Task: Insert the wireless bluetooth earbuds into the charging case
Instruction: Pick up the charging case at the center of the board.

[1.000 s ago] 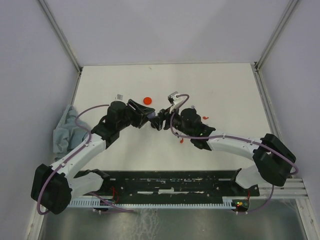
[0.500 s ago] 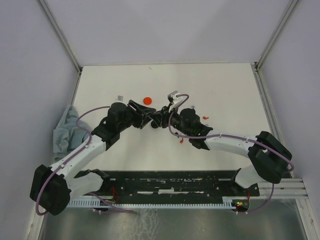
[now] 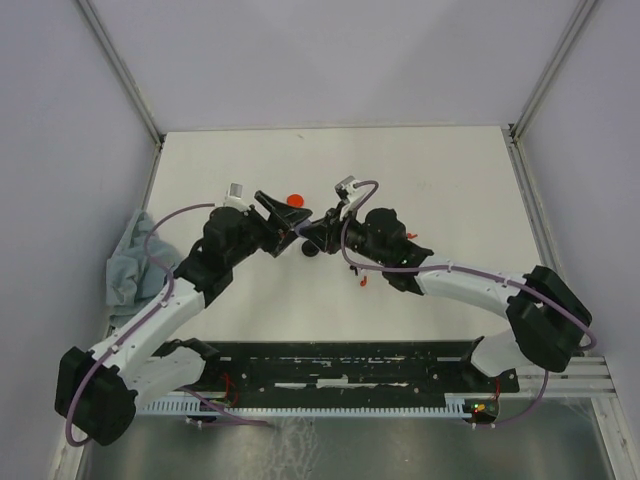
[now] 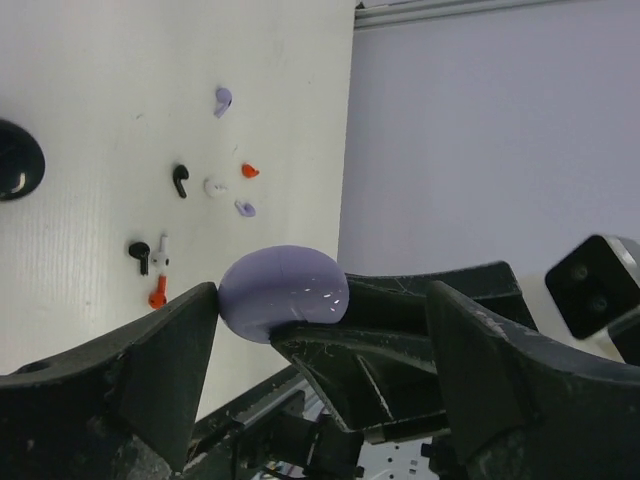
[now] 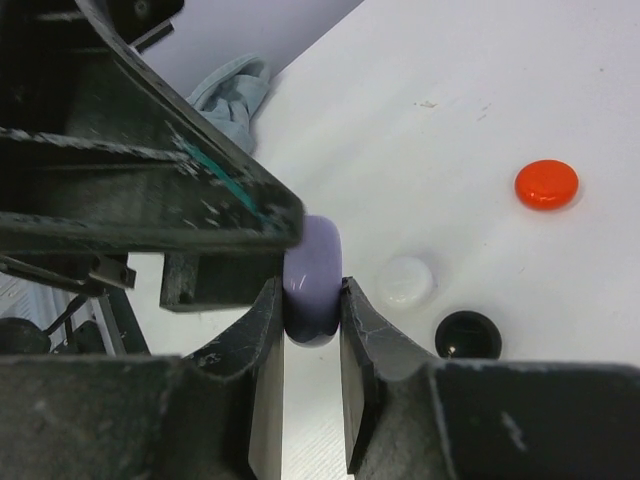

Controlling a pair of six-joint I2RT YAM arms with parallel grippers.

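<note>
In the left wrist view, the left gripper (image 4: 322,300) has its fingers spread wide, one at the lower left and one at the lower right. Between them sits the lavender charging case (image 4: 280,290), a smooth rounded shape raised above the surface (image 4: 100,60). The case touches the tip of the lower-left finger and is well apart from the other. The right gripper (image 4: 310,335) reaches in from the right and covers the case's lower edge. Beyond it the earbuds (image 4: 215,186) lie scattered loose on the surface in lavender, black, white and red, none of them touching the case. A black disc (image 4: 15,172) shows at the left edge.

In the right wrist view, the right gripper's two fingers pinch the lavender charging case by its flat faces, so it stands on edge between them. One finger of the left gripper lies against the case's upper rim. A white disc (image 5: 405,281) and the black disc sit on the surface below and to the right, and a red disc (image 5: 546,185) lies farther right. A grey-blue cloth (image 5: 232,95) lies crumpled at the top.

From the top camera, the two arms meet tip to tip over the middle of the surface. The case just shows between them. The red disc lies just beyond the left gripper, a red earbud (image 3: 362,281) lies beside the right arm, and the cloth is at the far left.
</note>
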